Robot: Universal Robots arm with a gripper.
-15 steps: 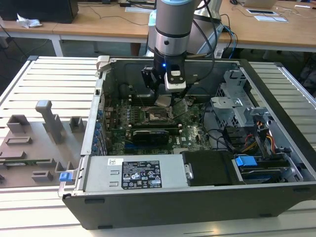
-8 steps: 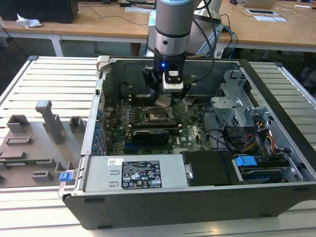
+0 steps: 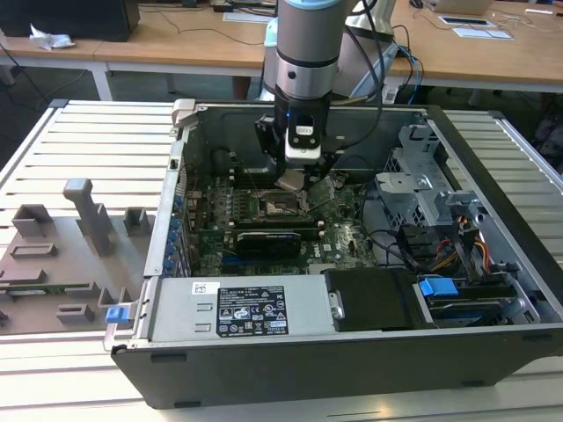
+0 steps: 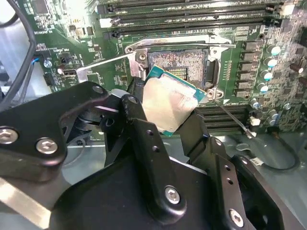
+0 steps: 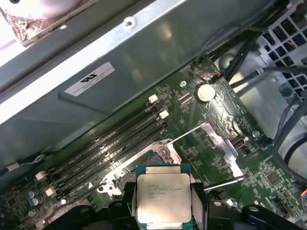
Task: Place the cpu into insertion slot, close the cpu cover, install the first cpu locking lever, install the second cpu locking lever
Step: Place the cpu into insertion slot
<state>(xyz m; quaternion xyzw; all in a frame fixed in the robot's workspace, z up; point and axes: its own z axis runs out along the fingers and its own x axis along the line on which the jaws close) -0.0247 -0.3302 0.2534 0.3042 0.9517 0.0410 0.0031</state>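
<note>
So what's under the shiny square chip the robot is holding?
The open socket on the green motherboard lies below the cpu; part of it is hidden by the chip.

Looks bright in the exterior view, brightest on the desks point(image 3: 176, 40) at twelve o'clock; darkens inside the computer case point(image 3: 352, 360). Glares softly off the cpu point(image 4: 168, 103) in the second wrist view; burns out white beside the case wall point(image 5: 158, 62) in the first wrist view
</note>
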